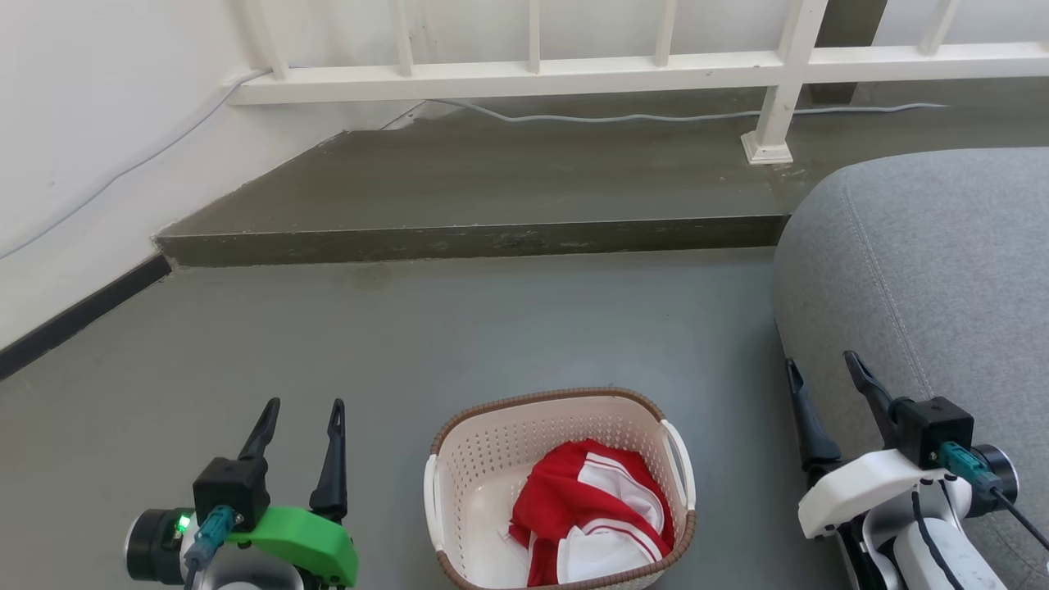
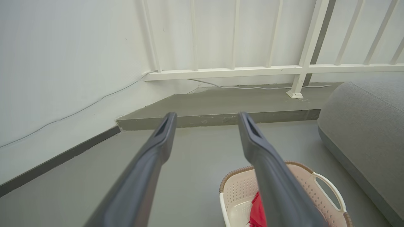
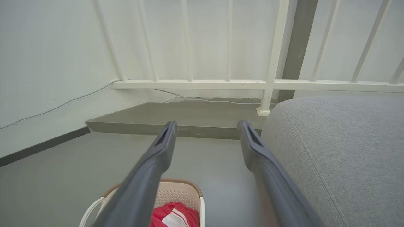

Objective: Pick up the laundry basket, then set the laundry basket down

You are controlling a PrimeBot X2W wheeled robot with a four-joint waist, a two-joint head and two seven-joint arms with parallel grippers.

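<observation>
The cream-white laundry basket (image 1: 483,459) with a brown woven-look rim stands on the grey floor at the bottom middle of the head view, holding a red and white garment (image 1: 594,508). My left gripper (image 1: 305,406) hovers open to the basket's left, apart from it. My right gripper (image 1: 822,360) hovers open to its right, in front of the grey cushion. The left wrist view shows the basket (image 2: 303,176) at lower right, partly behind my finger. In the right wrist view the basket (image 3: 186,192) lies at the bottom, partly behind my left finger.
A raised concrete step (image 1: 475,238) runs across the floor beyond the basket, with a white railing (image 1: 533,78) and a cable (image 1: 623,117) on it. A large grey cushion (image 1: 926,270) fills the right side. A white wall (image 1: 90,139) with a dark skirting borders the left.
</observation>
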